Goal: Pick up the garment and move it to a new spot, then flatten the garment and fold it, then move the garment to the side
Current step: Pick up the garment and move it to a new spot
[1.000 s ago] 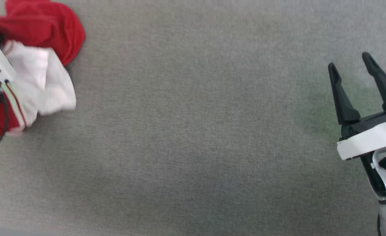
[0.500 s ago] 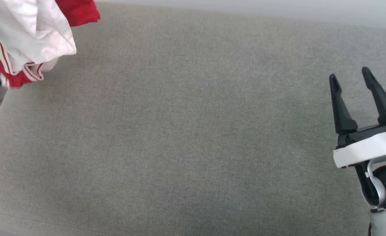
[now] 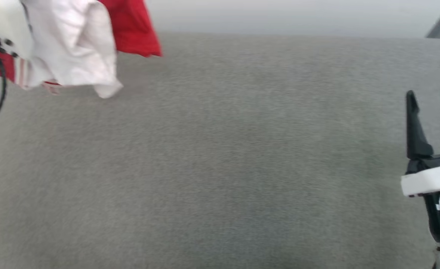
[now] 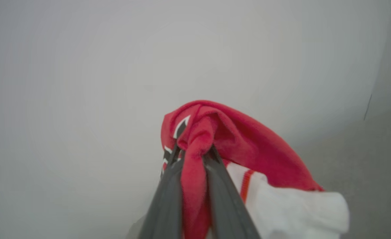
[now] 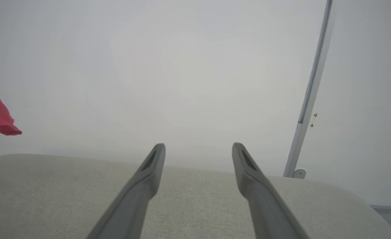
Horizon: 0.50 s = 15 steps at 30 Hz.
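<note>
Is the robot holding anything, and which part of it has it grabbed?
The left gripper is shut on the garment, pinching a bunched fold of its red cloth. The right gripper is open and holds nothing.

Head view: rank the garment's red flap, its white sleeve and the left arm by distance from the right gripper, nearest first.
1. red flap: top, left of centre, closest to the right gripper at the right edge.
2. white sleeve: just left of the flap.
3. left arm: top-left corner, farthest.
</note>
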Tool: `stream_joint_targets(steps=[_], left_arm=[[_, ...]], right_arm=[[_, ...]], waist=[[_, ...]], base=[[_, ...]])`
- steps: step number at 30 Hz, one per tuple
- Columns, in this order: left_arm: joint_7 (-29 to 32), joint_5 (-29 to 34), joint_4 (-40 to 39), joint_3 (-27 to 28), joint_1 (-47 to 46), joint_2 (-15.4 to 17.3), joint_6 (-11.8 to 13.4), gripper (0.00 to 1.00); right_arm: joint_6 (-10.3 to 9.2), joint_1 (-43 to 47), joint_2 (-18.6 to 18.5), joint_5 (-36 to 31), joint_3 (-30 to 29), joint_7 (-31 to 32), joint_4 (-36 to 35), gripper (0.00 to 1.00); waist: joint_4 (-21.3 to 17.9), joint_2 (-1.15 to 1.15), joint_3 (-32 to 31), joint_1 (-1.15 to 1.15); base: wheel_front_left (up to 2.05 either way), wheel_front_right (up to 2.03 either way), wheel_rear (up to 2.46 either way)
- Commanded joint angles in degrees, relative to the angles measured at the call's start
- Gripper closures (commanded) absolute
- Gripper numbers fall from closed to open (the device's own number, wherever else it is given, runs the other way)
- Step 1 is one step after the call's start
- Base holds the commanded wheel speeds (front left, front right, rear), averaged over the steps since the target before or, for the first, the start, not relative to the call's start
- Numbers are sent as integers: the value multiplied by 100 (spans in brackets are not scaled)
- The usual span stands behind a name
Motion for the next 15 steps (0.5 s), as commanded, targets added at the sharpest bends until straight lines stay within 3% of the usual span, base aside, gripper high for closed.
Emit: stream_joint_targets(steps=[1, 10, 15], left_arm=[[179, -25, -375, -53, 127, 47, 84, 100], [1342, -257, -2015, -569, 741, -37, 448, 100], [1793, -355, -2369, -1066, 1253, -252, 597, 100]], right_arm=[[-2, 88, 36, 53, -117, -45, -24, 0], [-2, 280, 243, 100, -439, -168, -47, 0], [-2, 309, 393, 121, -339, -268, 72, 0]], waist=[[-281, 0, -54, 0], [-920, 0, 11, 0], [-1191, 0, 99, 0]], base=[[0, 0, 0], [0, 0, 0], [0, 0, 0]])
